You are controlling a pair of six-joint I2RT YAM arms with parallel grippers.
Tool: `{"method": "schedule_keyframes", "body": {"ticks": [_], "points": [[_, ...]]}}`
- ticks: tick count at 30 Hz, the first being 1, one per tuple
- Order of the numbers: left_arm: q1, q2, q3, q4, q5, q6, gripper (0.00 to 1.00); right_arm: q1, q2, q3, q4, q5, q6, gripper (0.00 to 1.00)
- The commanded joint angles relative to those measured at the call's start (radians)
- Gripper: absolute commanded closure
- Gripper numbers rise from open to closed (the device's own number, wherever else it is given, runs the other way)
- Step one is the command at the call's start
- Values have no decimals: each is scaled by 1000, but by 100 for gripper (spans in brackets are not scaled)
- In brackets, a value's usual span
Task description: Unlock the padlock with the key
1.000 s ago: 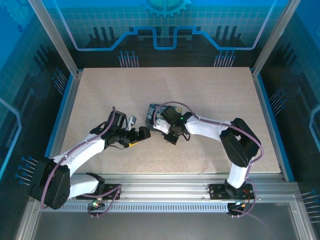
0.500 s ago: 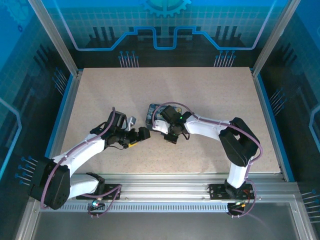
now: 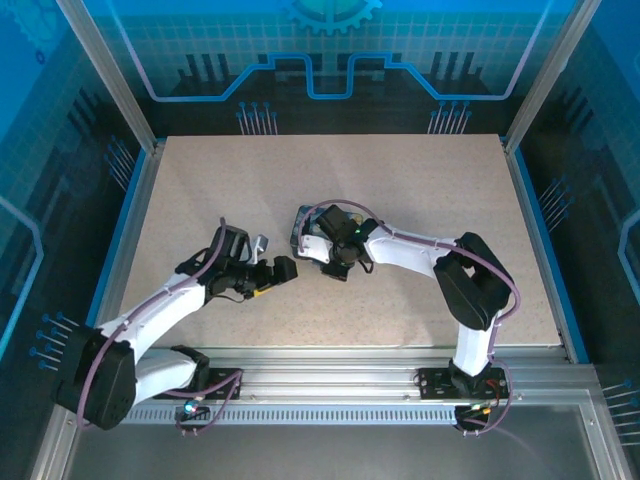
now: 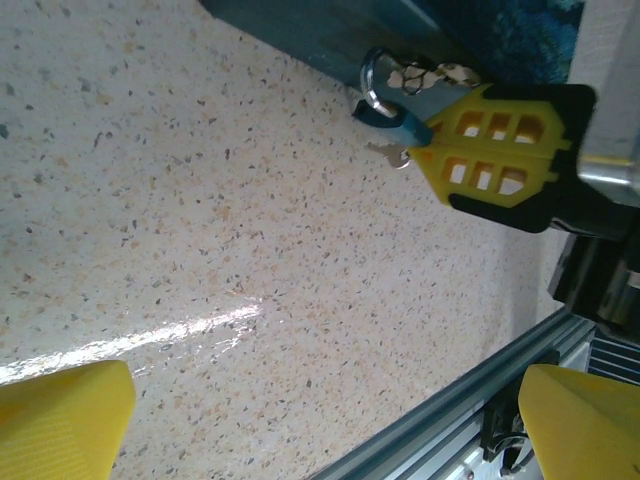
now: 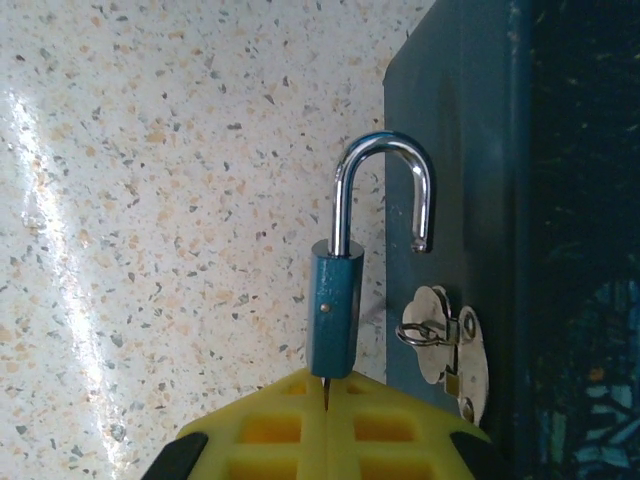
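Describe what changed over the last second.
The right tool, shut on the key in the padlock, drifted slightly toward the far side of the table, alongside the box. The left tool shifted only a little and stayed open and empty. Nothing was grasped or released, and the box stayed put.
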Motion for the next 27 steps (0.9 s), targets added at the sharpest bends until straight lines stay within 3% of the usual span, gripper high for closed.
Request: {"method": "schedule_keyframes", "body": {"ticks": [1, 15, 27], "points": [[16, -48, -10, -46, -26, 4, 1, 16, -77, -5, 14, -37, 47, 100], [28, -75, 86, -106, -90, 24, 1, -29, -366, -120, 47, -8, 246, 100], [28, 14, 171, -84, -115, 33, 1, -248, -475, -167, -38, 155, 525, 100]]}}
